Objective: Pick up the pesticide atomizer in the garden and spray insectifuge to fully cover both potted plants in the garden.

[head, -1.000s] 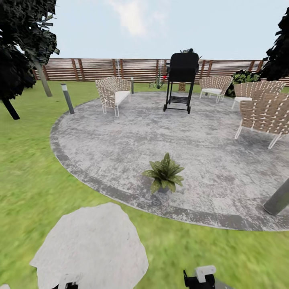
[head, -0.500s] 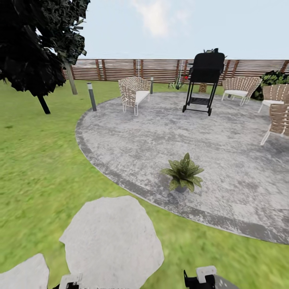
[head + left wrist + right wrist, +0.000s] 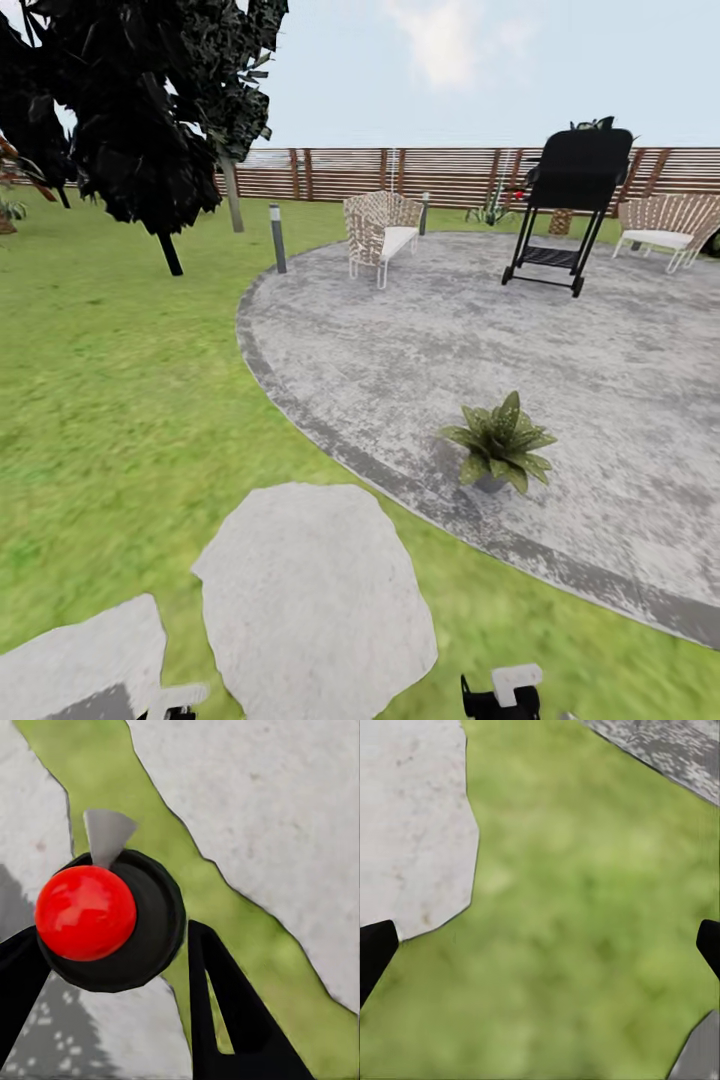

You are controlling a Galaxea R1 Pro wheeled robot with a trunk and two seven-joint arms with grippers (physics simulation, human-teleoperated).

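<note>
Now searching for pesticide atomizer; one spotted. One potted plant [image 3: 499, 441] sits right of centre on patio [image 3: 400, 340]. My right gripper [image 3: 540, 945] jaws wide, empty; left gripper [image 3: 112, 1020] jaws closed on atomizer. Next I scan lawn [image 3: 110, 400].

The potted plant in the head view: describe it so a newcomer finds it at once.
Start at the round grey patio right of the lawn. Near its curved front edge sits the potted plant, a low rosette of pointed, pale-speckled green leaves. It stands alone, far smaller than the chairs and black grill behind.
</note>
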